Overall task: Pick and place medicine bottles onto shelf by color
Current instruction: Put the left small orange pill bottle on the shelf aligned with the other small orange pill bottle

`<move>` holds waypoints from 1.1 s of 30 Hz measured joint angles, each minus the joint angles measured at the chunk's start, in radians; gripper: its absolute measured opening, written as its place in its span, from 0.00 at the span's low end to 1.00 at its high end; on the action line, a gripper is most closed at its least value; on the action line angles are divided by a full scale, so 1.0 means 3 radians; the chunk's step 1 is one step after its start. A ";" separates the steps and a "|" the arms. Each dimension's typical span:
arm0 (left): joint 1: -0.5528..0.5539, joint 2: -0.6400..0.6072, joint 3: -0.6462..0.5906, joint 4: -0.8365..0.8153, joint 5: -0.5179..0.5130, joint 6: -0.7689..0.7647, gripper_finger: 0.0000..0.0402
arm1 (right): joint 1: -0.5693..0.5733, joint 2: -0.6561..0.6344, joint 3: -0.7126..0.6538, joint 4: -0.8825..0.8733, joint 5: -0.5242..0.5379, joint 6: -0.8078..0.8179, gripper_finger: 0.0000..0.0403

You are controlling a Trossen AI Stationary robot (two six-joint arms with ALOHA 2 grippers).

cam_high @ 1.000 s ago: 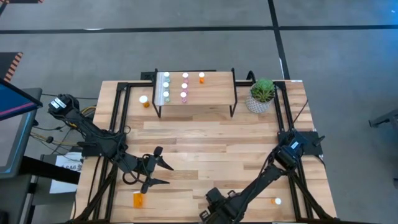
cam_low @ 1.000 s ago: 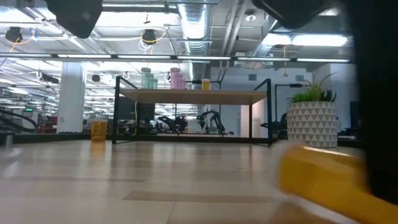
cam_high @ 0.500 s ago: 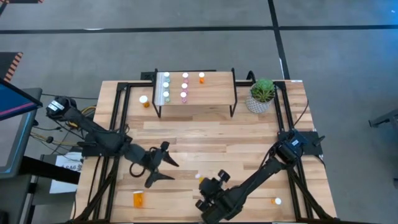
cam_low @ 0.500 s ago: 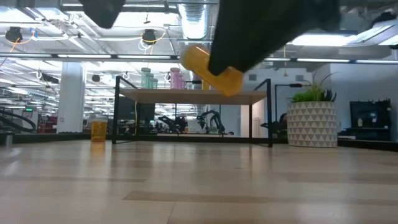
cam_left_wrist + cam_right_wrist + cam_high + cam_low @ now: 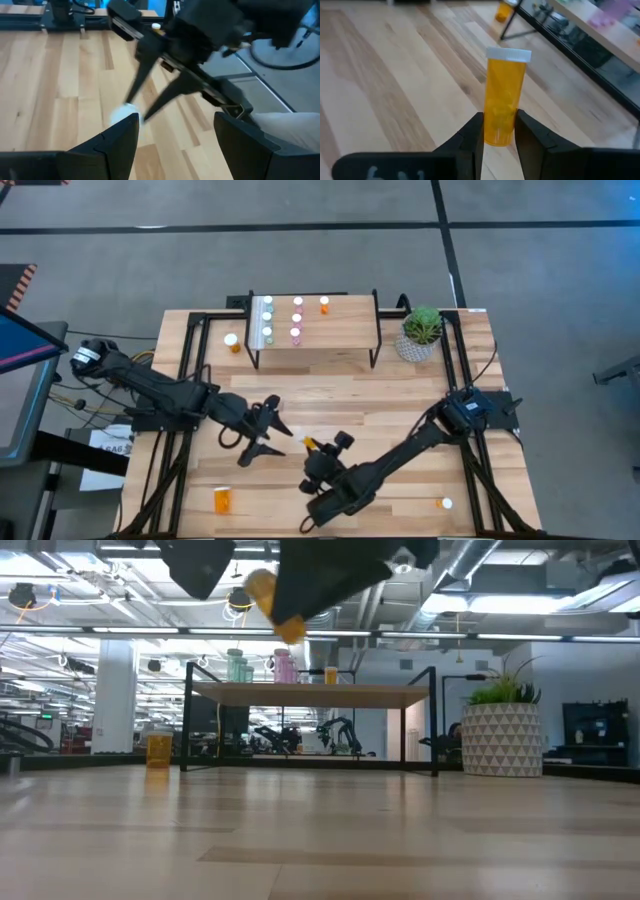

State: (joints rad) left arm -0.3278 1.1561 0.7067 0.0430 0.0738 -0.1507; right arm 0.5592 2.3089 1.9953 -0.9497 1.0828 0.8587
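High view: we see the right gripper [image 5: 312, 450] over the table's middle, clasping an orange bottle [image 5: 309, 444]. The left gripper [image 5: 270, 438] lies just beside it, fingers spread and empty. The shelf [image 5: 314, 322] at the far edge carries green bottles [image 5: 266, 318], pink bottles [image 5: 296, 317] and one orange one [image 5: 324, 305]. Other orange bottles [image 5: 222, 500] remain on the table [image 5: 400, 400], at the near edge and left of the shelf.

Low view: we see the held bottle [image 5: 273, 602] lifted well above the tabletop, higher than the shelf [image 5: 310, 693].

Left wrist view: we see its fingers [image 5: 122, 137] parted, facing the right gripper [image 5: 145, 102].

Right wrist view: we see both fingers [image 5: 470, 137] pressed against the bottle's [image 5: 504, 97] lower body, white cap away from the gripper.
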 joint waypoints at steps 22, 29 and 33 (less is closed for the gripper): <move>-0.0055 0.0011 -0.0020 -0.0203 -0.0336 0.0308 0.60 | -0.0018 0.0000 0.0003 0.0871 -0.0045 -0.0884 0.27; -0.0135 0.0011 -0.0020 -0.0201 -0.0411 0.0319 0.50 | -0.0036 0.0000 0.0003 0.0948 -0.0117 -0.0896 0.27; -0.0152 0.0011 -0.0022 -0.0203 -0.0441 0.0329 0.43 | -0.0045 0.0000 0.0003 0.0967 -0.0128 -0.0891 0.27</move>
State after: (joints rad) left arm -0.3735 1.1595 0.7002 -0.0180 -0.0586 -0.0520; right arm 0.5456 2.3089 1.9961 -0.6597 1.0443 0.5915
